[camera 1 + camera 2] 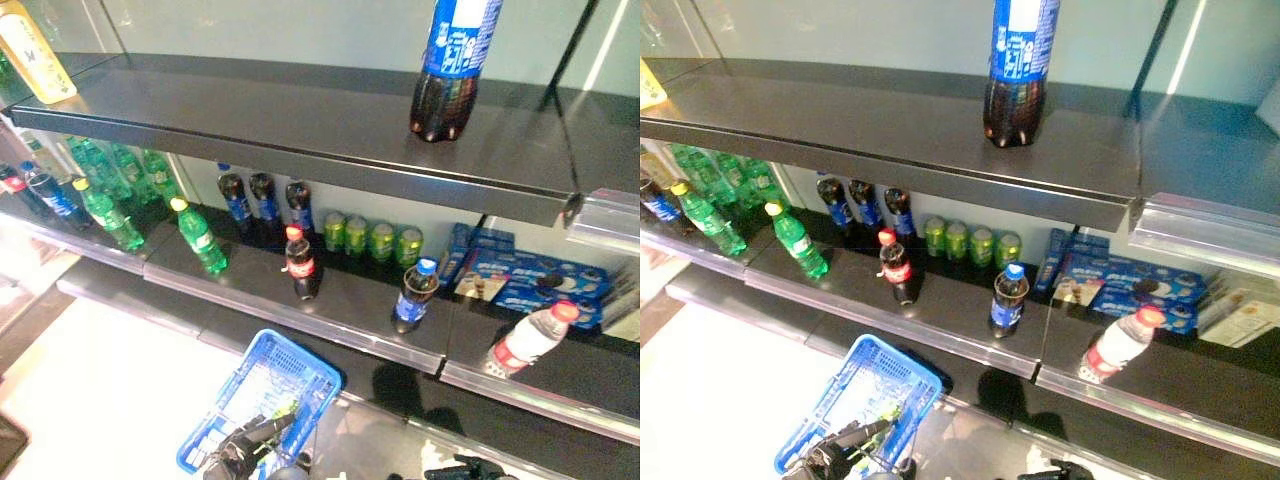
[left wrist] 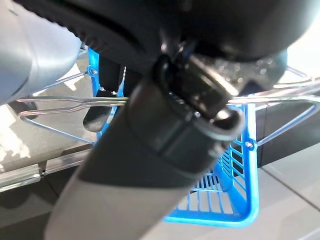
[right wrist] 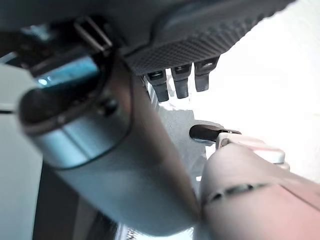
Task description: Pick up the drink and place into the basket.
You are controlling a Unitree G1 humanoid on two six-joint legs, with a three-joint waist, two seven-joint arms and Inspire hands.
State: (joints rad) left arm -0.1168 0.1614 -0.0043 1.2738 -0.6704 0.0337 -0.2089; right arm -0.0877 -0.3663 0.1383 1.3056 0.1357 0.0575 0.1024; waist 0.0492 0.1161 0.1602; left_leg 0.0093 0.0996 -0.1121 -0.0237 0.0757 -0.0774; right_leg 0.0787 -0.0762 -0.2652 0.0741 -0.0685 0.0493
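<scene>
While the left hand [image 1: 240, 452] hangs low in front of the shelves, its fingers are curled round the wire handle [image 2: 65, 102] of a blue basket [image 1: 265, 392], which hangs just below the lower shelf [image 1: 340, 305]. I see something yellow-green inside it, beside the hand.

Only a dark bit of the right hand [image 1: 465, 468] shows at the bottom edge of the head views. In its wrist view the fingers [image 3: 181, 80] point straight out with nothing between them, so it is open and idle.

None of the drinks is in a hand. On the lower shelf a cola bottle [image 1: 301, 263] with a red cap stands near the front edge, straight above the basket. A blue-capped bottle [image 1: 414, 296] stands to its right, also near the edge. Farther right a water bottle [image 1: 529, 339] with a red cap leans over. Behind them three dark bottles [image 1: 265, 198] stand in a row by the back wall, with four green cans [image 1: 368, 238] beside them and blue boxes [image 1: 530, 275] to the right. Green bottles [image 1: 200, 236] crowd the left end.

On the top shelf [image 1: 300, 130] one big dark bottle [image 1: 452, 65] with a blue label stands alone, and a yellow bottle [image 1: 35, 50] sits at the far left.
</scene>
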